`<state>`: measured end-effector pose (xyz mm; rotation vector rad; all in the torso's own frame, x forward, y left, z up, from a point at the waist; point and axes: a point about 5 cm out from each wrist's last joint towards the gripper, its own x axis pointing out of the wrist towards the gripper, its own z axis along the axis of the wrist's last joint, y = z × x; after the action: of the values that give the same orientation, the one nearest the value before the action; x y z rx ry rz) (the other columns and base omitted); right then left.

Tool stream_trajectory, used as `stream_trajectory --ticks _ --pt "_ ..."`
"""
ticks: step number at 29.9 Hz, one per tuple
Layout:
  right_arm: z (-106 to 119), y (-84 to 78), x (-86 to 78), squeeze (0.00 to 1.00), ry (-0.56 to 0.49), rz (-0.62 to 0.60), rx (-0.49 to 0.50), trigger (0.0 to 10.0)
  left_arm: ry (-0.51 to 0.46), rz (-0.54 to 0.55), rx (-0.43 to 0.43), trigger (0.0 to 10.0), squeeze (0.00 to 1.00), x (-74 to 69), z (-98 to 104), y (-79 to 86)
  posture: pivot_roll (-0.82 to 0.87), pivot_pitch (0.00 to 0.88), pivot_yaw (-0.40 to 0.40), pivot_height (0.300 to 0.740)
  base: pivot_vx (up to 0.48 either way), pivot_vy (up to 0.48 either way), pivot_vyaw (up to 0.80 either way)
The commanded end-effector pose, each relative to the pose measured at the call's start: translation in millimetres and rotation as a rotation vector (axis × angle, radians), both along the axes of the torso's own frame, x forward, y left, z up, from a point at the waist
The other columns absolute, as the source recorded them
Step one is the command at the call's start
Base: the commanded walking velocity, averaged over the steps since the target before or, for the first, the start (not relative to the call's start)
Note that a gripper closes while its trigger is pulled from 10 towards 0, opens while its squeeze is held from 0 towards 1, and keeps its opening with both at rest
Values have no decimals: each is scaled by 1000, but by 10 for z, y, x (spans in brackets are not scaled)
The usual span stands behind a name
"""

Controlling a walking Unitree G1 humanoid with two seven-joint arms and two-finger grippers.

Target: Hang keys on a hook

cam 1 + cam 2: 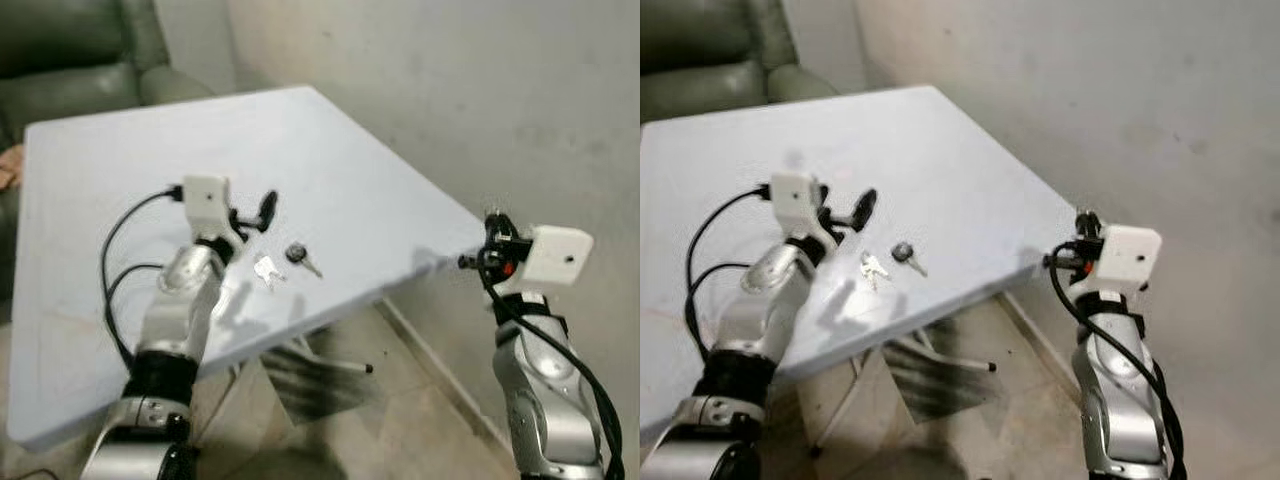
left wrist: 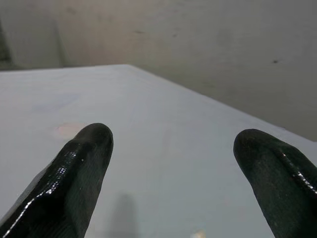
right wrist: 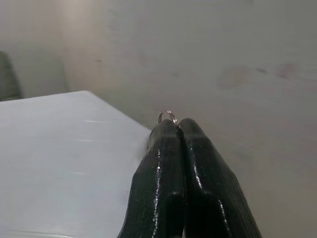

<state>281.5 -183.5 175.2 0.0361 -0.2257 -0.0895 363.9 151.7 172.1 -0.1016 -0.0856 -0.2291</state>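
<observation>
A small bunch of silver keys (image 1: pixel 267 270) and a black-headed key (image 1: pixel 299 255) lie close together on the pale blue table (image 1: pixel 330 170), near its front edge. My left gripper (image 1: pixel 256 215) hovers open just behind and left of them; its black fingers (image 2: pixel 79 178) are spread wide over bare tabletop. Off the table's right corner, my right gripper (image 1: pixel 495 228) is held up with its fingers (image 3: pixel 198 168) pressed together. A thin metal ring (image 3: pixel 168 116) peeks out above their tips.
A green armchair (image 1: pixel 70 50) stands behind the table's far left. A bare grey wall (image 1: pixel 500 100) runs along the right, close to my right arm. Metal table legs (image 1: pixel 335 365) and a dark mat (image 1: pixel 320 390) lie on the floor below.
</observation>
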Motion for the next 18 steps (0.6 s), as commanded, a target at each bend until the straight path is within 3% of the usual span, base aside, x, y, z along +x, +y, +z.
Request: stream_trajectory --ticks 1,18 --pt "20 -50 -20 0 -4 -24 -6 10000 -19 -66 19 10000 0 -12 31 -165 -86 51 25 727 0 0 -775" --pt "2 -54 -37 0 8 -26 -21 10000 -17 -143 18 10000 0 -75 20 -357 -84 68 28 727 0 0 -775"
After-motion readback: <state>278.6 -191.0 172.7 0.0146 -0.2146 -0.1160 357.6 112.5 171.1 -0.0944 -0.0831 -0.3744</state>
